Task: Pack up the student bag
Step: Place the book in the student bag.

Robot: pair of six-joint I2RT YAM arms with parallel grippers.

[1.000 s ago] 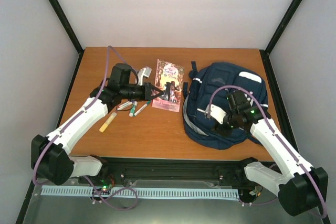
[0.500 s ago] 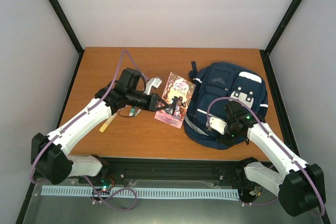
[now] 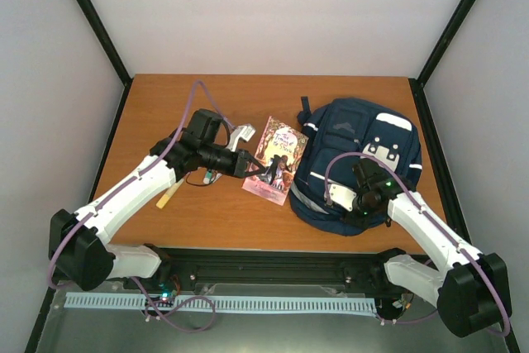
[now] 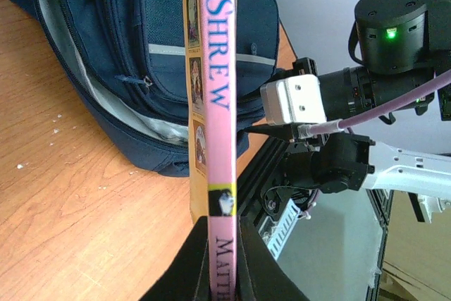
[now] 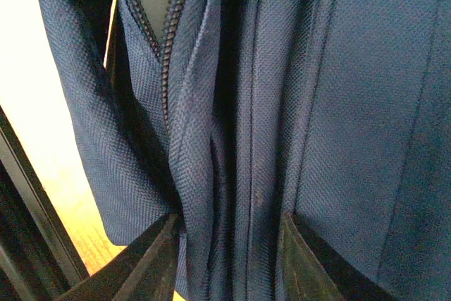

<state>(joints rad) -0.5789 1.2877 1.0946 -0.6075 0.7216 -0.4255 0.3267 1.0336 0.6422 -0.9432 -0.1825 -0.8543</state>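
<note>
The student bag (image 3: 355, 134) lies flat at the table's right, navy with white patches. Its unzipped side (image 4: 141, 47) faces the left wrist camera. A pink-spined book (image 3: 277, 159) hangs tilted just left of the bag. My left gripper (image 3: 263, 173) is shut on its spine (image 4: 217, 103), with my left gripper (image 4: 224, 273) clamping the lower end. My right gripper (image 3: 357, 204) sits on the bag's near edge. In the right wrist view my right gripper (image 5: 225, 227) pinches a bunched fold of navy fabric (image 5: 338, 103) beside the zipper.
Pens (image 3: 211, 175) and a yellow stick (image 3: 169, 194) lie under the left arm, with a white object (image 3: 242, 134) behind it. The right arm's wrist (image 4: 366, 89) stands close beyond the book. The table's near edge runs just below the bag.
The left arm carried the book rightward to the bag's side. The right gripper slid to the bag's near edge and its jaws narrowed onto the fabric.
</note>
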